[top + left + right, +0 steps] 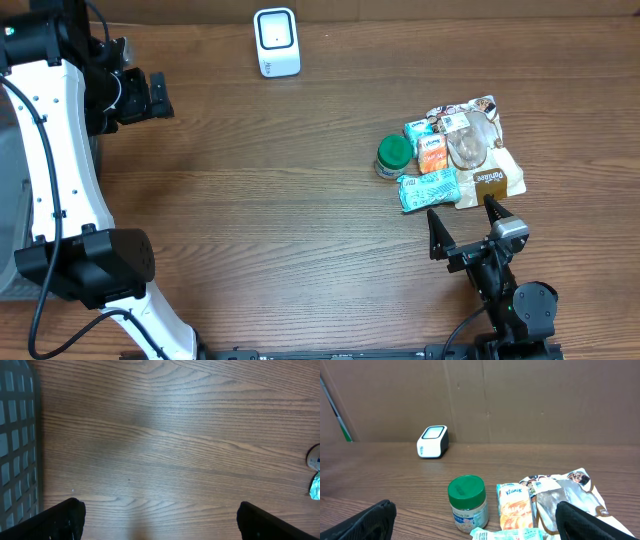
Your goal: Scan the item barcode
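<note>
Jaws stand wide apart on the right pincer (pixel 461 213), with nothing between them. It sits just short of the heap of items (pixel 452 158). Directly ahead of it, and nearest, lies a crinkled teal-and-white packet (pixel 428 188). The packet touches a brown pouch (pixel 492 180) just ahead and to the right.

Beyond the packet, ahead and to the left, a green-lidded jar (pixel 467 502) stands upright. An orange soft packet lies close beside it. A clear window shows in the brown pouch.

The crowding is the main risk. If the jaws close here, they could catch two packages at once or drag a neighbour out with the chosen one. A finger brushing the jar could tip it and set it rolling. The thin packet looks slippery and may fold or slide out of the grip.

No barcode can be made out on any item. The wrong face could therefore end up turned to the scanner (pixel 433 441), which sits well beyond the heap, far ahead and to the left. A long carry gives a loose grip time to fail.

The left pincer (pixel 165 95) is also wide apart and empty. It hangs farther off still, over bare table (pixel 175 435), so it is badly placed to help.
</note>
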`<control>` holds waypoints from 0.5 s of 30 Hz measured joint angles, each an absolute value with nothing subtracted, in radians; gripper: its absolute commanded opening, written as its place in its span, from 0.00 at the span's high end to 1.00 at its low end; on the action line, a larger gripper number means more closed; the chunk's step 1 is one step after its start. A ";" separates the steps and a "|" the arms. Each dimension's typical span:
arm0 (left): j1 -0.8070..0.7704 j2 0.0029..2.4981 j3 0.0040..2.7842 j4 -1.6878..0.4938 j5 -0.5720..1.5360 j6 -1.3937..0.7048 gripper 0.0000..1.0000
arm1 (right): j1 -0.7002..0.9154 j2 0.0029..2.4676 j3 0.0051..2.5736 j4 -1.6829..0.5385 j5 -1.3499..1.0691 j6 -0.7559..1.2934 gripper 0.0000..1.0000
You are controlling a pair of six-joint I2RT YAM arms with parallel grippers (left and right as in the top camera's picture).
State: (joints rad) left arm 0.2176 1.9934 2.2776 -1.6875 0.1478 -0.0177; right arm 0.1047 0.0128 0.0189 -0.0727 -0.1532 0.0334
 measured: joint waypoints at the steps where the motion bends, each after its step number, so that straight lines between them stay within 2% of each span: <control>1: 0.218 1.993 2.278 -1.687 0.148 -0.018 0.01 | 0.104 0.013 0.019 -0.073 -0.153 0.034 0.00; 8: 0.207 1.955 2.230 -1.641 0.146 -0.018 0.00 | 0.105 0.013 0.019 -0.073 -0.153 0.034 0.00; 15: 0.137 1.674 1.932 -1.522 0.145 -0.018 0.00 | 0.105 0.013 0.019 -0.073 -0.153 0.034 0.00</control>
